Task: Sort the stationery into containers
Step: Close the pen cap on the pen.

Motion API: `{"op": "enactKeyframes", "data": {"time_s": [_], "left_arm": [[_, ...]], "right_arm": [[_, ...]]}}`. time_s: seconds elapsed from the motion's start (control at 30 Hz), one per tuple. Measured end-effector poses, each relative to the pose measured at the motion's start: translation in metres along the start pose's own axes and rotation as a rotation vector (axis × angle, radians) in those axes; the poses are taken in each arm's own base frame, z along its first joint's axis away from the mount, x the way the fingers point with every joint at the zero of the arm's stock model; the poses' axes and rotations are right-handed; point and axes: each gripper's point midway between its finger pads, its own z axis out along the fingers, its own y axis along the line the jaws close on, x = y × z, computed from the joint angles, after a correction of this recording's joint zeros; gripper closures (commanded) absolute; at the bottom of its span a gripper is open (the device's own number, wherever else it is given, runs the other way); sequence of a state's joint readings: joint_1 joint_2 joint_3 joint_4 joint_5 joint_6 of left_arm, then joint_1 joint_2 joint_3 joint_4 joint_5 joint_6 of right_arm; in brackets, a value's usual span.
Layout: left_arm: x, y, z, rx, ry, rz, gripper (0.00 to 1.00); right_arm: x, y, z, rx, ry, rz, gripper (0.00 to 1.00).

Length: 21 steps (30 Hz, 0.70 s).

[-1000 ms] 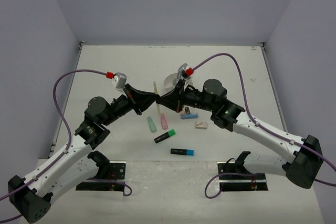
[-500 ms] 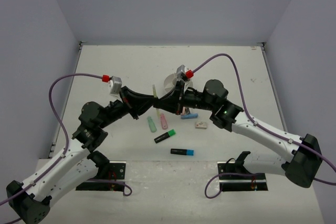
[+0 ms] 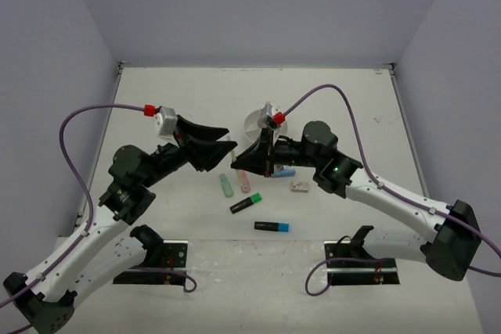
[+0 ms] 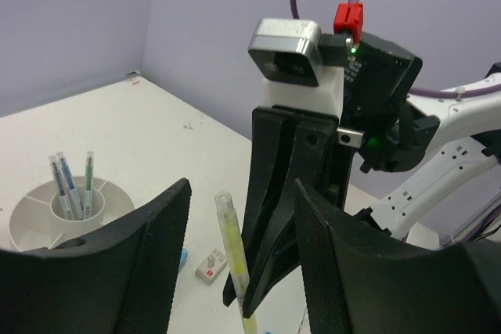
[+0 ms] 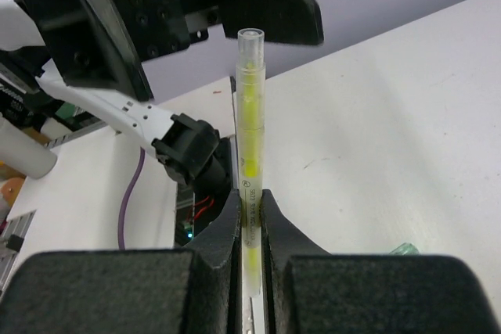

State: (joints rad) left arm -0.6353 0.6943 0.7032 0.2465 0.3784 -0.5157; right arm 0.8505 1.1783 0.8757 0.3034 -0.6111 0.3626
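Between the two arms, above the middle of the surface [image 3: 172, 91], the right claw [image 5: 250, 201] is pressed tight on a yellow pen [image 5: 250, 115]. It pinches the pen low on its clear barrel, so most of the length sticks out past the fingertips. Seen from the left wrist, the pen stands near upright with a slight lean. The left claw [image 4: 239, 201] is spread wide, with one ribbed finger on each side of the pen. Neither finger touches it, and this claw grips nothing. The two claws meet nose to nose, the right one's tips below the left one's fingers.

Just beyond the right claw, on the far side, the round white organiser [image 4: 23, 224] sits flat on the surface. Three thin pens [image 4: 70, 189] stand in its central cup.

Below the claws, the other stationery lies loose on the surface. A mint marker [image 3: 226, 185] and a pink marker [image 3: 244, 183] lie side by side, nearly parallel. A blue marker [image 3: 283, 172] lies to their right, partly hidden under the right arm. A small eraser [image 3: 299, 186] lies just beside the blue marker. Nearer the bases, a green highlighter [image 3: 246, 204] lies slanted. A blue highlighter [image 3: 272, 226] lies nearer still, well apart from the organiser.
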Motion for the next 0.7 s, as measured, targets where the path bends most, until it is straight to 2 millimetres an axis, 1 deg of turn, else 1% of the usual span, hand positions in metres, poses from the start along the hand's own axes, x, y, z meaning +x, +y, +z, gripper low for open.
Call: {"op": "enactKeyframes", "data": {"time_s": [0.13,0.2,0.27,0.3,0.43,0.47,0.53,0.6,0.63,0.7], "left_arm": [[-0.011,-0.005,0.001,0.012,-0.018,0.026,0.49],[-0.011,-0.004,0.003,0.011,-0.016,0.030,0.56],[-0.010,-0.003,0.004,0.008,-0.009,0.031,0.68],[-0.009,-0.002,0.005,0.006,-0.005,0.033,0.70],[0.000,0.002,0.007,0.001,0.027,0.020,0.70],[0.000,0.002,0.007,0.002,0.029,0.019,0.72],[0.001,0.001,0.007,0.009,0.032,0.019,0.87],[0.002,-0.002,0.007,0.023,0.037,0.018,0.98],[0.002,-0.004,0.007,0.031,0.040,0.017,1.00],[0.003,-0.006,0.006,0.045,0.046,0.012,1.00]], "right_arm": [[0.004,0.005,-0.002,-0.030,0.021,-0.016,1.00],[0.006,0.006,-0.002,-0.038,0.029,-0.017,1.00],[0.007,0.008,-0.003,-0.047,0.036,-0.018,1.00],[0.007,0.009,-0.003,-0.049,0.037,-0.020,1.00],[0.005,0.011,-0.006,-0.052,0.033,-0.027,1.00],[0.005,0.012,-0.007,-0.051,0.035,-0.027,1.00],[0.005,0.012,-0.007,-0.050,0.036,-0.027,1.00],[0.006,0.011,-0.007,-0.046,0.038,-0.025,1.00],[0.006,0.011,-0.007,-0.042,0.040,-0.024,1.00],[0.007,0.010,-0.008,-0.039,0.043,-0.025,1.00]]}}
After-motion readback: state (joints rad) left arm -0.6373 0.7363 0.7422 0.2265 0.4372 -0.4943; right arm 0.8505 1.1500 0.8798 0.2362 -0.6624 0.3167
